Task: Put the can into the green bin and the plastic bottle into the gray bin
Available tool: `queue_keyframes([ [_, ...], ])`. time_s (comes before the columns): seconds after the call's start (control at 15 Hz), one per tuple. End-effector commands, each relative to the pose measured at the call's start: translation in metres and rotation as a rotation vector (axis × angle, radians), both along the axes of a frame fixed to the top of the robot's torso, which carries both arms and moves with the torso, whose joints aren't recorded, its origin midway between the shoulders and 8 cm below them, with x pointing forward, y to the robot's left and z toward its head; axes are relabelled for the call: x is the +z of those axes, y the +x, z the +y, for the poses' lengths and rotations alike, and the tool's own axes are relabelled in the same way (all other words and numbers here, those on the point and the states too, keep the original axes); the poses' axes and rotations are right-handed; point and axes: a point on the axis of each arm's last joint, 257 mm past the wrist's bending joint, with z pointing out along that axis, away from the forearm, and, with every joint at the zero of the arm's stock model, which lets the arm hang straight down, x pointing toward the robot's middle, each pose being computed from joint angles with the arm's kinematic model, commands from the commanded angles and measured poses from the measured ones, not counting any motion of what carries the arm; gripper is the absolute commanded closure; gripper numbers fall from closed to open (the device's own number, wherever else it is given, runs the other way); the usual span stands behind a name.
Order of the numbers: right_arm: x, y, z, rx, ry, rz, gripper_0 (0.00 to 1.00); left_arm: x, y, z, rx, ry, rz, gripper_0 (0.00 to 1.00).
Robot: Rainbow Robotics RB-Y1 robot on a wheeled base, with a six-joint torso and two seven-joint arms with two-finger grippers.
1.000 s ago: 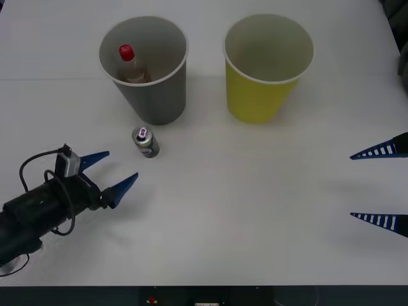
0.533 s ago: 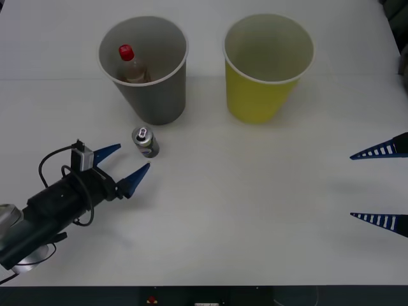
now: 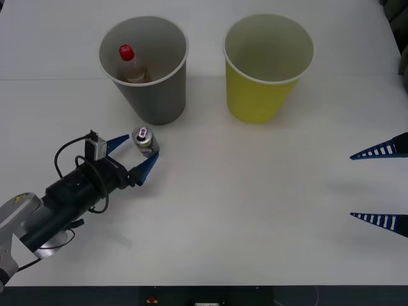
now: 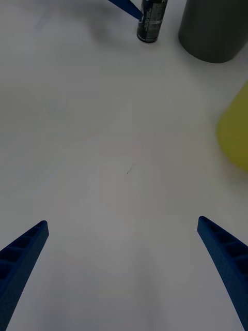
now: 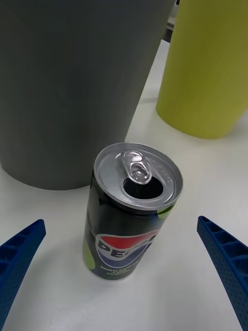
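The can [image 3: 145, 141] stands upright on the white table just in front of the gray bin [image 3: 148, 95]; up close it is dark with a silver opened top [image 5: 135, 207]. My left gripper [image 3: 135, 156] is open, its blue fingers reaching either side of the can without touching it. Inside the gray bin stands the plastic bottle [image 3: 129, 64] with its red cap. The green bin [image 3: 264, 67] sits to the right, nothing visible inside. My right gripper [image 3: 377, 186] waits open at the table's right edge. The right wrist view shows the can [image 4: 151, 20] far off.
The gray bin [image 5: 72, 88] and the green bin [image 5: 209, 67] stand close behind the can. Bare white tabletop [image 3: 255, 191] stretches between the two arms. A black cable [image 3: 67, 153] loops over the left wrist.
My left arm has moved forward and to the right toward the can, bringing its open fingers around it. The right arm, can, bottle and bins have stayed still.
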Motion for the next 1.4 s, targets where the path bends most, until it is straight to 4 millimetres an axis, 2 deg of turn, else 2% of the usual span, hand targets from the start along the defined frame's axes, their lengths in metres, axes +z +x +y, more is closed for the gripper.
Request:
queue_keyframes([
  [0.07, 0.0, 0.0, 0.0, 0.0, 0.0, 0.0, 0.0, -0.002, 0.01, -0.006, 0.003, 0.001, 0.002, 0.0],
  [0.33, 0.0, 0.0, 0.0, 0.0, 0.0, 0.0, 0.0, 0.001, 0.026, -0.012, 0.021, -0.004, -0.002, 0.0],
  [0.6, 0.0, 0.0, 0.0, 0.0, 0.0, 0.0, 0.0, 0.001, 0.028, -0.014, 0.023, -0.001, -0.001, 0.0],
  [0.67, 0.0, 0.0, 0.0, 0.0, 0.0, 0.0, 0.0, 0.002, 0.028, -0.013, 0.025, -0.003, -0.001, 0.12],
  [0.73, 0.0, 0.0, 0.0, 0.0, 0.0, 0.0, 0.0, 0.001, 0.028, -0.014, 0.024, -0.003, 0.0, 0.83],
  [0.8, 0.0, 0.0, 0.0, 0.0, 0.0, 0.0, 0.0, 0.002, 0.028, -0.014, 0.023, -0.003, -0.002, 1.0],
  [1.4, 0.0, 0.0, 0.0, 0.0, 0.0, 0.0, 0.0, 0.003, 0.027, -0.015, 0.014, -0.002, -0.004, 1.0],
])
